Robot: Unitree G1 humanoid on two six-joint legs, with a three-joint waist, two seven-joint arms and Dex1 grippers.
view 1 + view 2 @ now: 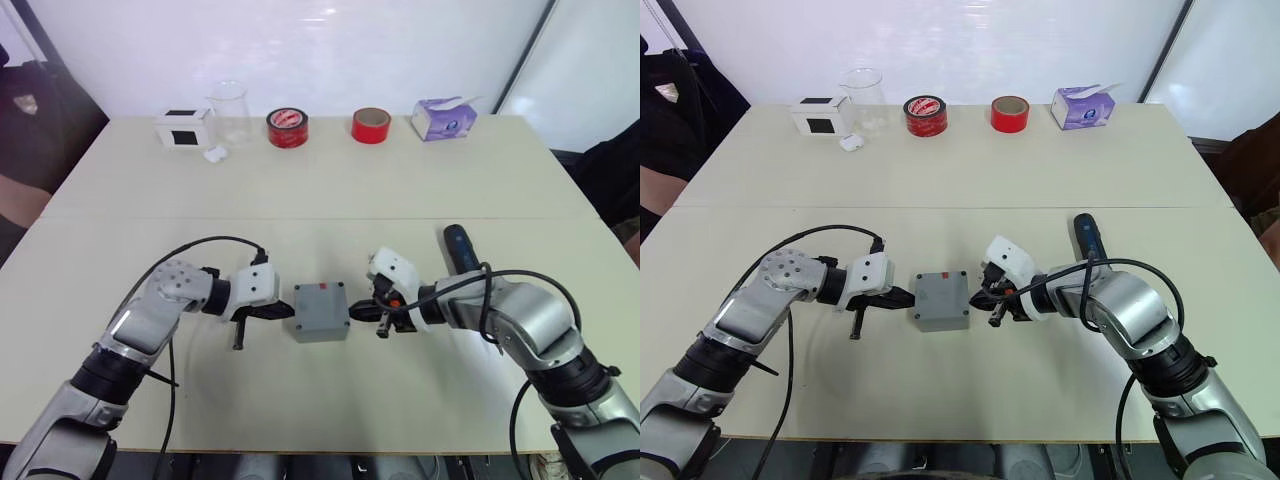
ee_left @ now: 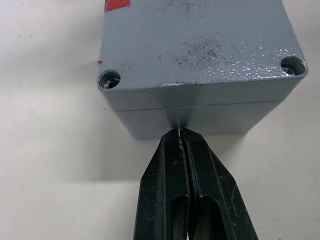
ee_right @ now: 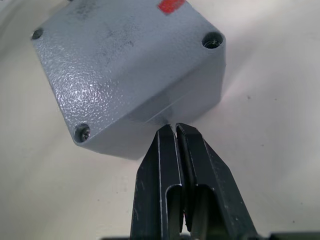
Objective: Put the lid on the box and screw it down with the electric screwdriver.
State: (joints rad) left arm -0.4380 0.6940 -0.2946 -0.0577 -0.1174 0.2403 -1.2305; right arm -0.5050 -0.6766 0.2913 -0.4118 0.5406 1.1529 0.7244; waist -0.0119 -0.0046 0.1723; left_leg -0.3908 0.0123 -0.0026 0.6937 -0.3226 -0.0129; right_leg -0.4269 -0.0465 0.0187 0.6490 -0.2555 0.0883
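Cream table holds the lidded box; left gripper at 9 o'clock and right gripper at 3 o'clock press it, fingers closed.

You have one small square grey metal box wearing one flat grey lid, one black pen-shaped electric screwdriver, two red tape rolls (one printed), one clear glass beaker, one purple tissue box, one white box with a black square.

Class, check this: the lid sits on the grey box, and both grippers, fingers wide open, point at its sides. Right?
Not quite. The lid sits on the box, but the left gripper and right gripper are shut, as both wrist views show.
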